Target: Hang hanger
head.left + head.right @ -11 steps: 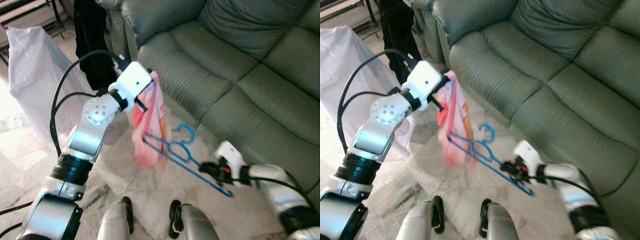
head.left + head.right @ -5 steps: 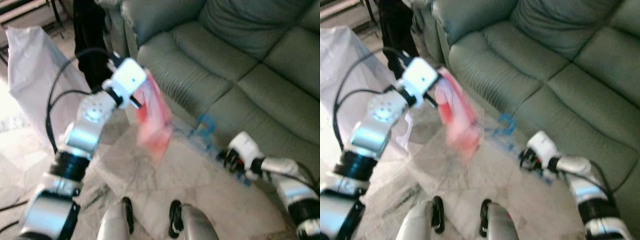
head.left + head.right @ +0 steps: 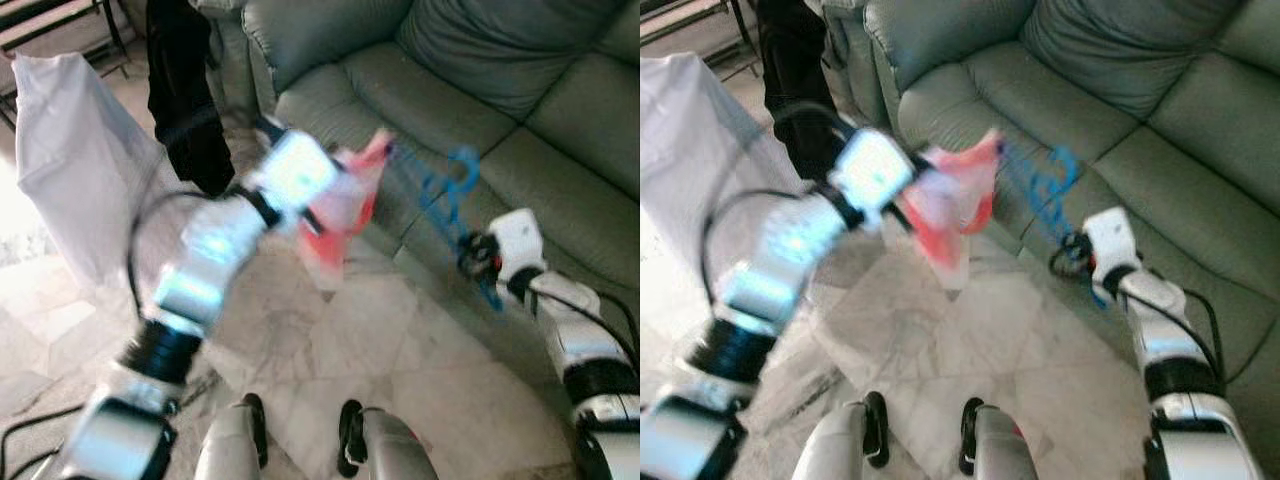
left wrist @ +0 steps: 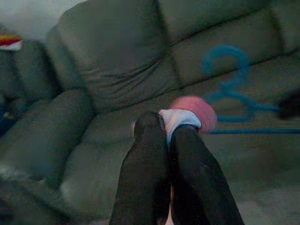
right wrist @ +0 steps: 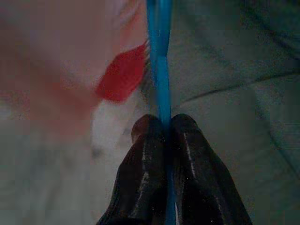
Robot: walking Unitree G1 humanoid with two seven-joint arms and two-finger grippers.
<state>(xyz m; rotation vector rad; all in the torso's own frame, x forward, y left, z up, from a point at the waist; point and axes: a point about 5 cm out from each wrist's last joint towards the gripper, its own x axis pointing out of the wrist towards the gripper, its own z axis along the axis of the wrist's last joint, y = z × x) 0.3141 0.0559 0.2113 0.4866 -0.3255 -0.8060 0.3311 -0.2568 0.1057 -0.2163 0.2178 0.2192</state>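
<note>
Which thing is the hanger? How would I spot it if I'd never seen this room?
Find the big grey-green sofa. In front of its seat, the right gripper pinches a thin bar: that is the hanger. It is the bright blue thing with a curly hook, beside the pink cloth in the left gripper.

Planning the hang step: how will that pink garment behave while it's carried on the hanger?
Probably floppy: the pink garment droops from the left gripper. Likely light, since the thin blue hanger, pinched by the right gripper, looks unbent. It may swing.

Motion blur smears the left arm [image 3: 205, 270], pink garment [image 3: 340, 205] and blue hanger [image 3: 445, 195] — outlines unclear
</note>
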